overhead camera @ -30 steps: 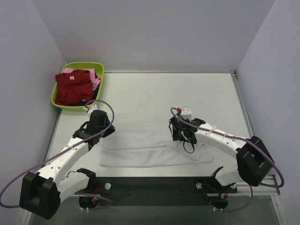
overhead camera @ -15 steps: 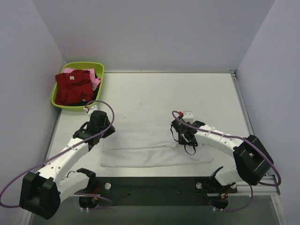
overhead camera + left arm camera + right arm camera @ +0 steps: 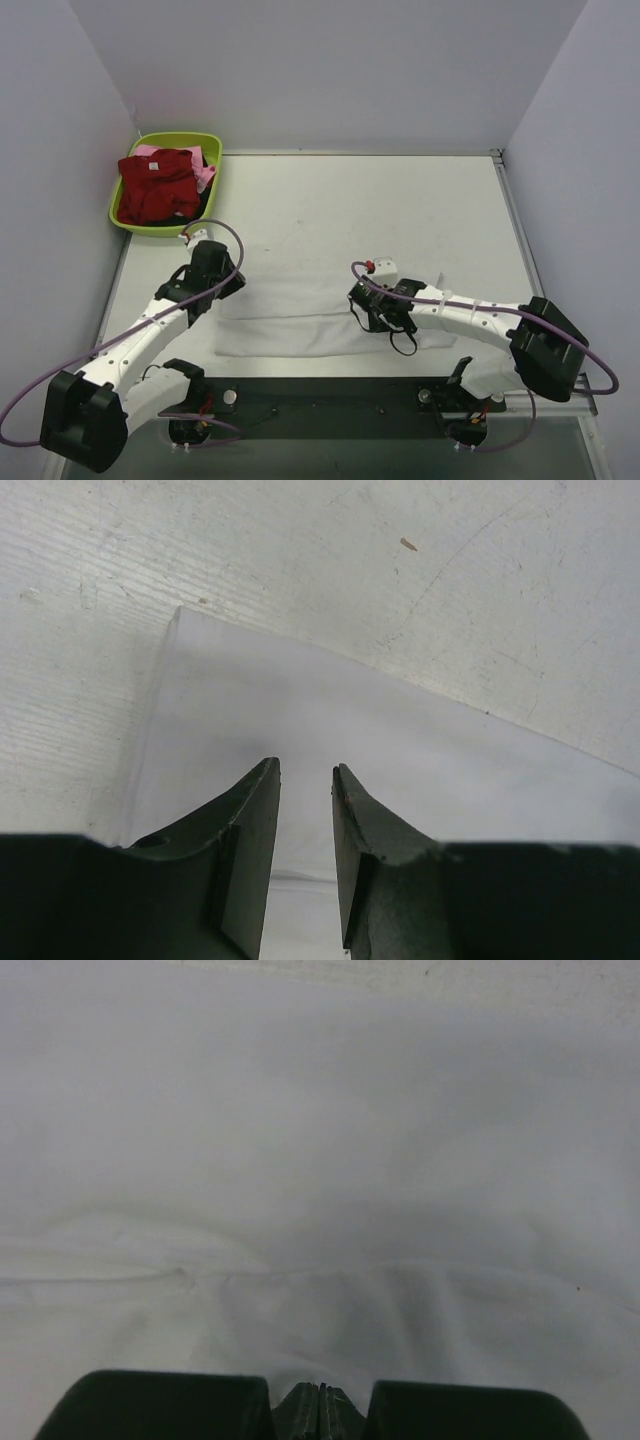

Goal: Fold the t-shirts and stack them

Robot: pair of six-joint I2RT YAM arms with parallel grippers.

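Note:
A large white t-shirt [image 3: 290, 320] lies flat in a folded strip near the table's front edge. My left gripper [image 3: 224, 287] hovers at its far left corner; in the left wrist view the gripper [image 3: 306, 772] stands open, and only the white cloth [image 3: 400, 750] shows through the gap. My right gripper [image 3: 378, 318] is down on the shirt's right half. In the right wrist view it [image 3: 320, 1392] is shut, and creases in the cloth [image 3: 320, 1160] run into its tips. A dark red t-shirt [image 3: 155, 185] and a pink one [image 3: 205, 175] lie bunched in the basin.
A lime-green basin [image 3: 180, 137] sits at the table's far left corner, just beyond the left arm. Grey walls close in the table [image 3: 400, 200] at the back and on both sides. The black base rail [image 3: 320, 400] runs along the near edge.
My right gripper has closed on the white shirt and slid left and toward the near edge. The left arm has stayed put.

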